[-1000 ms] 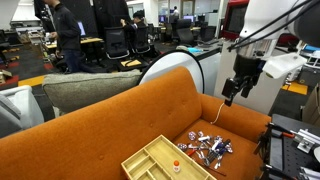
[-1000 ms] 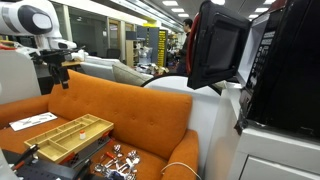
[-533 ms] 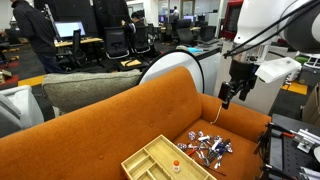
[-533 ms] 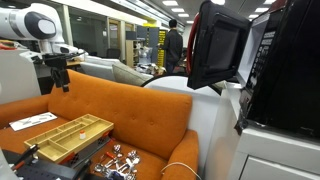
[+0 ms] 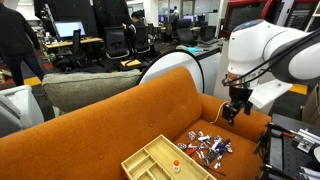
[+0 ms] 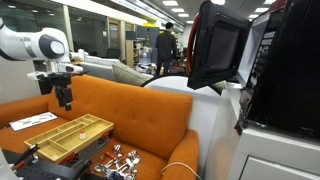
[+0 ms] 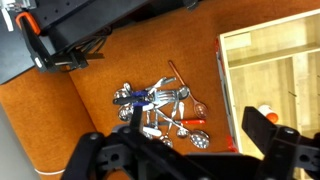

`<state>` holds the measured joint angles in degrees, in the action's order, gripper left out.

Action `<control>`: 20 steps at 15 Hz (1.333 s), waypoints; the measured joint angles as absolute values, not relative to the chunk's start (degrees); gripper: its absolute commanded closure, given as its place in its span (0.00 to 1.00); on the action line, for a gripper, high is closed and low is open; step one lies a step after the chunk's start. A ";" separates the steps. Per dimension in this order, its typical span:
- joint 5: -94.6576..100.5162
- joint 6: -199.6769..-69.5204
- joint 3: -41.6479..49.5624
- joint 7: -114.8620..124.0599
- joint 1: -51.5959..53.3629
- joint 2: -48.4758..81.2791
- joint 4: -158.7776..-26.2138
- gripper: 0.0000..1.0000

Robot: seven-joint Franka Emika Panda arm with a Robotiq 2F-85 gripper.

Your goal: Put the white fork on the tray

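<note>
The gripper [image 5: 232, 110] hangs above a cutlery heap [image 5: 207, 147] just beside the tray [image 5: 150, 160]. The wrist view shows its fingers [image 7: 268, 130] apart and empty. I cannot pick out the white fork within the heap.

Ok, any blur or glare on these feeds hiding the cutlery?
Wrist view: even light, cutlery pile fairly sharp with small glints on the metal; the gripper close to the lens is dark and soft. In both exterior views the pile is tiny and coarse, single pieces unreadable; no glare on the sofa.
</note>
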<state>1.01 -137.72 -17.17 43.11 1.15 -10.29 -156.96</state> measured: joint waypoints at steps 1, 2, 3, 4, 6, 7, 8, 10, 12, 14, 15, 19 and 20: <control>1.14 -139.39 -16.25 43.92 1.10 -6.63 -156.53 0.00; 0.36 -140.97 -14.91 44.06 1.14 -2.87 -155.63 0.00; -1.57 -142.60 -13.23 43.61 1.20 1.08 -154.21 0.00; -4.11 -143.64 -11.53 42.63 1.21 4.80 -152.30 0.00; -6.28 -143.92 -9.75 41.35 1.20 9.64 -149.04 0.00; -6.46 -143.90 -9.67 41.36 1.24 10.45 -148.37 0.00; -6.57 -143.87 -9.69 41.39 1.47 10.49 -148.23 0.00; -6.67 -143.84 -9.71 41.44 1.81 10.26 -148.23 0.00; -6.67 -143.84 -9.70 41.44 1.81 10.21 -148.23 0.00; -6.67 -143.83 -9.70 41.44 1.81 10.21 -148.23 0.00; -6.67 -143.84 -9.34 41.44 2.17 10.23 -148.23 0.00; -6.89 -144.75 -6.39 42.68 3.72 13.63 -146.80 0.00; -6.89 -145.53 -5.22 43.51 3.91 15.56 -145.70 0.00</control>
<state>-6.89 -145.53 -5.22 43.51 3.91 15.56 -145.70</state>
